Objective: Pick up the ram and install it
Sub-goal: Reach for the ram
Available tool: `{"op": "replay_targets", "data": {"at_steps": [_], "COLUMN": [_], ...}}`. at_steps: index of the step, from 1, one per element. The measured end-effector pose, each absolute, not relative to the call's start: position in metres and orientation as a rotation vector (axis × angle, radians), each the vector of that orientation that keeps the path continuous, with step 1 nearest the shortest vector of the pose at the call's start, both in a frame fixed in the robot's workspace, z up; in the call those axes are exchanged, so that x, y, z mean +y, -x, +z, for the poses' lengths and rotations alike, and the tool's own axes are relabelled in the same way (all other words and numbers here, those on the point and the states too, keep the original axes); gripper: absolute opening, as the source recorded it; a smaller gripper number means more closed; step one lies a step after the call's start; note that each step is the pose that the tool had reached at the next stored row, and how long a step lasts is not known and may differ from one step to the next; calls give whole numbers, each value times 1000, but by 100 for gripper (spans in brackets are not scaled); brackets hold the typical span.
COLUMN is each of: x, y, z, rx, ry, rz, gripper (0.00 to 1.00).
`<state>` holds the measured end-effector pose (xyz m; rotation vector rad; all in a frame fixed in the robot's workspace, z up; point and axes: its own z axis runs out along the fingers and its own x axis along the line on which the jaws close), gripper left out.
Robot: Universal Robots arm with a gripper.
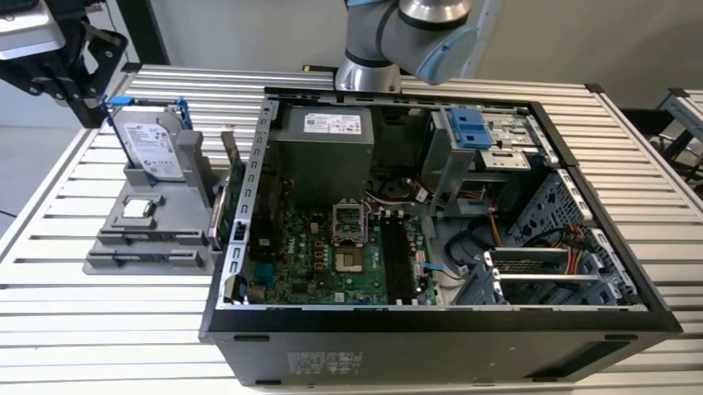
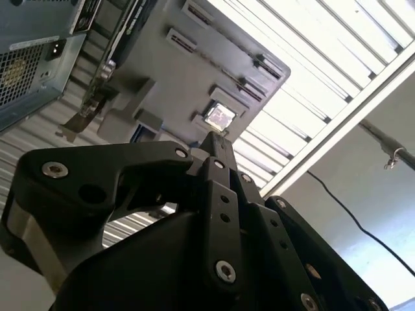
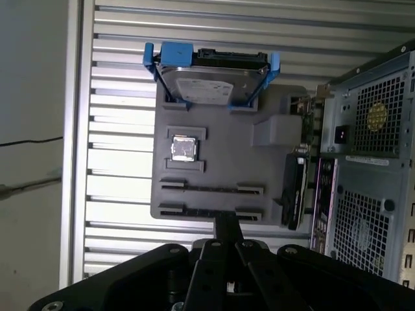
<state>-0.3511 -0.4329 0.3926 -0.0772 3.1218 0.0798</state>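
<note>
On the counter [image 1: 88, 329], at the exterior view's left of the open computer case [image 1: 439, 350], you have a gray fixture [image 1: 121, 220]. It carries a hard drive [image 1: 148, 148] upright in its blue frame and a small processor chip [image 1: 137, 207] lying flat. A long expansion card [image 1: 233, 189] stands on its edge between the fixture and the case wall.

In the first wrist view the ram [image 3: 211, 188] appears as a thin dark strip. It stands on its edge in one of the two long holders of the fixture, just beside the chip, on the side away from the hard drive. It is hard to make out more of it.

The gripper [image 3: 225, 227] hangs above the fixture and does not touch it. In both wrist views its fingers [image 2: 216, 146] come together to one narrow tip, so they look closed, with nothing between them. In the case, the long black motherboard slots [image 1: 398, 259] hold no stick.
</note>
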Motion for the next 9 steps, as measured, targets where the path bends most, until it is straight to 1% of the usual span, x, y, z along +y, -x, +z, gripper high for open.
{"op": "replay_targets", "data": {"at_steps": [9], "x": [-460], "y": [352], "z": [393], "rx": [3122], "ry": [78], "rz": [81], "gripper": [0]}}
